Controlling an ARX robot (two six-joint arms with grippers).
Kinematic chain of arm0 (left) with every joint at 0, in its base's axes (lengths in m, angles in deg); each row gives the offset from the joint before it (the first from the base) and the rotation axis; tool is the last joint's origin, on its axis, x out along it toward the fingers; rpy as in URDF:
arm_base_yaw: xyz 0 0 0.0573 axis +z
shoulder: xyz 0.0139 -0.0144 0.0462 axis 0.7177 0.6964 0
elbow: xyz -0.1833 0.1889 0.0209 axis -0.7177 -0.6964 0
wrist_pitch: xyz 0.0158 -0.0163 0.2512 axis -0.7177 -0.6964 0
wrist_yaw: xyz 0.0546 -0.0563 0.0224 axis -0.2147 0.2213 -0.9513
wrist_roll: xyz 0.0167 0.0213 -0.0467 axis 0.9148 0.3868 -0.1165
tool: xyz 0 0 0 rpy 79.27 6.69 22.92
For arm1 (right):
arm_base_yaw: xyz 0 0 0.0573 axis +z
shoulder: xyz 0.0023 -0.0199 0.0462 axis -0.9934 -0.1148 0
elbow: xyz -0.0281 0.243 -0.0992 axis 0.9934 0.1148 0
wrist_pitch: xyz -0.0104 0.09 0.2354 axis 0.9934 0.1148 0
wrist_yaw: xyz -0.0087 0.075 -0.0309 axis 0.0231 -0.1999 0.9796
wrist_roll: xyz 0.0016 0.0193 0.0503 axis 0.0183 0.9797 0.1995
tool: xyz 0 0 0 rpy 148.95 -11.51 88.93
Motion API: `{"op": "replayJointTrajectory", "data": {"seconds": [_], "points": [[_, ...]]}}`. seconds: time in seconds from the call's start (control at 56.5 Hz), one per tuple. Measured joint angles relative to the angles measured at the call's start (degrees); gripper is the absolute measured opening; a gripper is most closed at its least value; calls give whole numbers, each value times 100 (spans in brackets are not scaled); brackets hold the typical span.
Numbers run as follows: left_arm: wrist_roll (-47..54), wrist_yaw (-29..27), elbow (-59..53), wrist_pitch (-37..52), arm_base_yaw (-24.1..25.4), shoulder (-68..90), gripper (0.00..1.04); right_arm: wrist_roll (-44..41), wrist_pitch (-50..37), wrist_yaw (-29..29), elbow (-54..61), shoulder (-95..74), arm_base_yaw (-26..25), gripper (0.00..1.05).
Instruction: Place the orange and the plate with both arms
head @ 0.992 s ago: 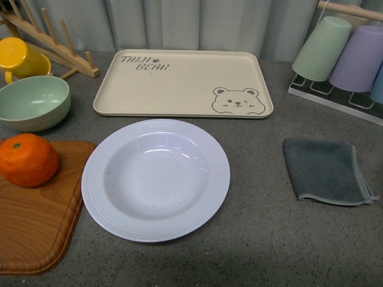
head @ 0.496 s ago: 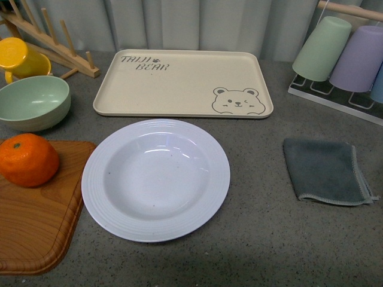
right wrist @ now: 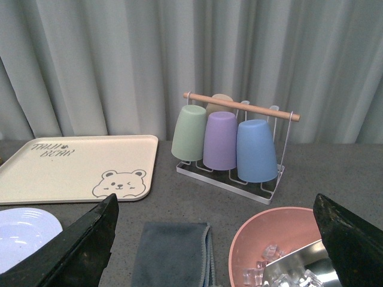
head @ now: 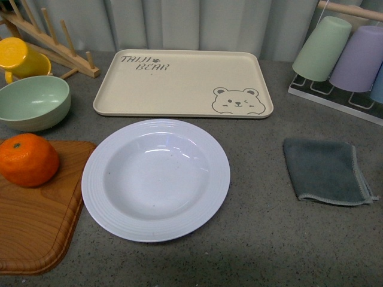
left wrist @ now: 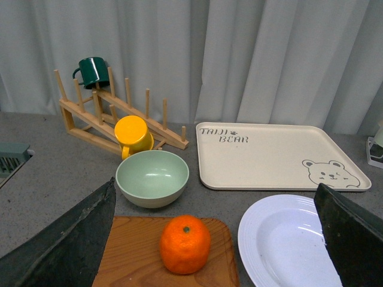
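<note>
On the wooden board [head: 36, 227], the orange [head: 28, 159], just left of the plate [head: 96, 179]. Plate flat on the counter, just in front of the tray [head: 179, 81]. Left gripper [left wrist: 215, 183] and right gripper [right wrist: 215, 196] both spread wide, holding nothing.

Orange probably light, firm yet squashable, apt to roll: pinch gently across its middle. Plate probably stiff, smooth, breakable: take by the ridged rim, 1 finger under the edge.

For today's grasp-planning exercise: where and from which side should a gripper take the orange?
Probably grip the orange across its widest middle, from above: it is round, dimple up, standing free on the board, with the bowl close behind.
</note>
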Motion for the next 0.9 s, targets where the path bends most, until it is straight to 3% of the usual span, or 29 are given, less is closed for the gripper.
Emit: {"op": "replayJointTrajectory", "data": {"seconds": [0.832,0.85,0.885,0.903], "points": [[-2,-11,0,-2,0,2,98,0,0,0,0,0,0,95],[-118,-280,17,-72,-85,61,98,0,0,0,0,0,0,95],[-549,-1775,197,-433,-566,544,98,0,0,0,0,0,0,95],[-708,-2240,216,-376,-706,776,98,0,0,4,0,0,2,95]]}}
